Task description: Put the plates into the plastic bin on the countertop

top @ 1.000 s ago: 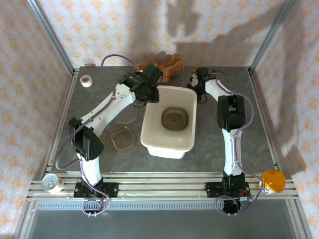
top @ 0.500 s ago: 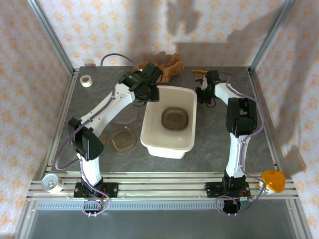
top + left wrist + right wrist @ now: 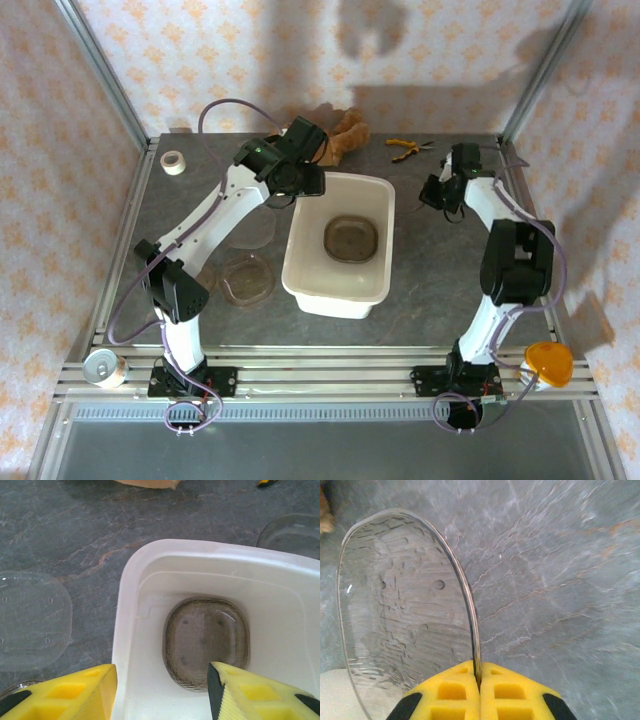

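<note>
The right gripper (image 3: pixel 477 674) is clamped on the rim of a clear plate (image 3: pixel 405 610), over the countertop (image 3: pixel 440 280) right of the bin (image 3: pixel 300 265). The left gripper (image 3: pixel 160 682) hangs over the bin's far-left corner, fingers apart and empty. One plate (image 3: pixel 351 239) lies in the bin. A near plate (image 3: pixel 247 279) and a far plate (image 3: pixel 262 232) lie left of it.
</note>
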Action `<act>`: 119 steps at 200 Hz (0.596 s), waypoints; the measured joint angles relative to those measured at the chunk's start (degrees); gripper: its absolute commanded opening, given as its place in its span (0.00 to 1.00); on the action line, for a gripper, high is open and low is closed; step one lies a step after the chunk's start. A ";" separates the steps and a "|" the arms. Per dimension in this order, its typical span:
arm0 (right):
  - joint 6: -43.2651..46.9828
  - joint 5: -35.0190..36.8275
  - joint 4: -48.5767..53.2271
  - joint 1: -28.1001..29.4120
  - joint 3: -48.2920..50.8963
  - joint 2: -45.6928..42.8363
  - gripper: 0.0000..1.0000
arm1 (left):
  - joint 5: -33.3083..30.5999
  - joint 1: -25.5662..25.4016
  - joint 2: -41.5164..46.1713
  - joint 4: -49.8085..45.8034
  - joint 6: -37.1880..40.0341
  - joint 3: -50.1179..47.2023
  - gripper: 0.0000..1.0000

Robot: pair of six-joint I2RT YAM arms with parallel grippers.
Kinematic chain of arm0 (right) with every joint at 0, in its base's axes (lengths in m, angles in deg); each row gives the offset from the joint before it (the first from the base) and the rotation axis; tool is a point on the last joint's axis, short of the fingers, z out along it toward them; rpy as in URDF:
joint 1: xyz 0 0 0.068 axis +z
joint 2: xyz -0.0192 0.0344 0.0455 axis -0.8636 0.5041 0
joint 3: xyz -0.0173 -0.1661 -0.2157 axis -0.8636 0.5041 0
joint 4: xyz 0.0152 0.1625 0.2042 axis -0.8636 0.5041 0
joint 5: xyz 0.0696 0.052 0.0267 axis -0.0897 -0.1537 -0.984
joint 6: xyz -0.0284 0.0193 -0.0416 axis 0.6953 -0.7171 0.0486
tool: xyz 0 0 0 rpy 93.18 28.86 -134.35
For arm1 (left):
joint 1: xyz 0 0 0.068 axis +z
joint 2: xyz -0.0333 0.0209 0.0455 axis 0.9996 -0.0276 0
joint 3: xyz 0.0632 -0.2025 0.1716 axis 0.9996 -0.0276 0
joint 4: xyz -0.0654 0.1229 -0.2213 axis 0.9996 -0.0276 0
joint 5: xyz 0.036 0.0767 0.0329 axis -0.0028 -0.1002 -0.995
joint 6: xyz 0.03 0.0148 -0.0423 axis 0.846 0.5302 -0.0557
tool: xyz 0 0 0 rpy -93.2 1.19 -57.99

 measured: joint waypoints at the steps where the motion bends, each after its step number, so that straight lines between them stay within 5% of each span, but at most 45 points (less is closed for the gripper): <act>1: 0.02 0.24 0.11 -0.09 0.07 -0.48 0.00 | 0.00 -0.04 -0.04 0.02 0.02 0.07 0.54; 64: 2.19 7.34 8.20 -2.05 -1.05 -19.26 0.00 | 2.51 -3.06 -1.60 3.39 4.11 5.49 0.61; 119: 2.36 4.22 12.98 0.39 -1.33 -29.75 0.00 | 8.28 -4.70 -3.37 10.64 5.38 9.57 0.66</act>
